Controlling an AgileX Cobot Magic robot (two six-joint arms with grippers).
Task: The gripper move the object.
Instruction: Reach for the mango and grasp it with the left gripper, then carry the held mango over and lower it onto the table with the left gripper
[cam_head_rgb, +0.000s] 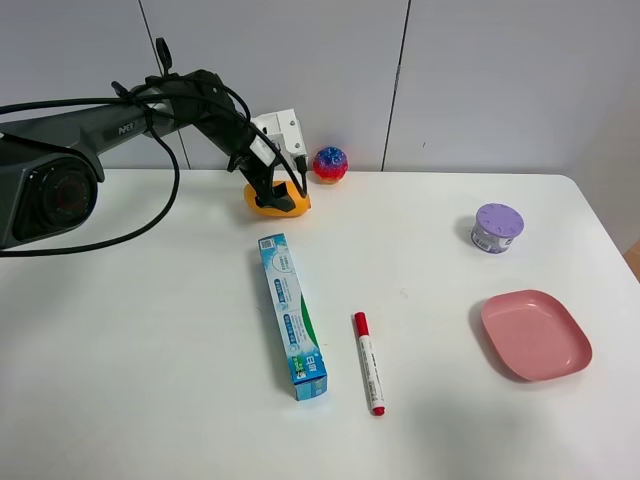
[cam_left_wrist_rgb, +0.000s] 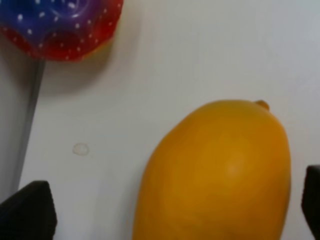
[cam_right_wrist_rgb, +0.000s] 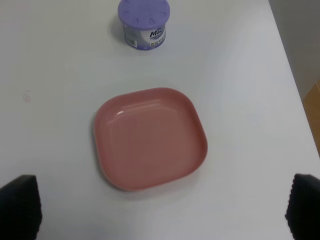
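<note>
The orange-yellow mango lies on the white table near the back wall. My left gripper is down over it with its white box part behind. In the left wrist view the mango fills the space between the two black fingertips, with a gap on one side. The left gripper is open around the mango and not closed on it. My right gripper is open and empty, held off to the near side of the pink plate; it is outside the exterior high view.
A red-blue speckled ball sits just right of the mango by the wall. A blue toothpaste box and a red-capped marker lie at the centre front. A purple-lidded can and the pink plate are on the right.
</note>
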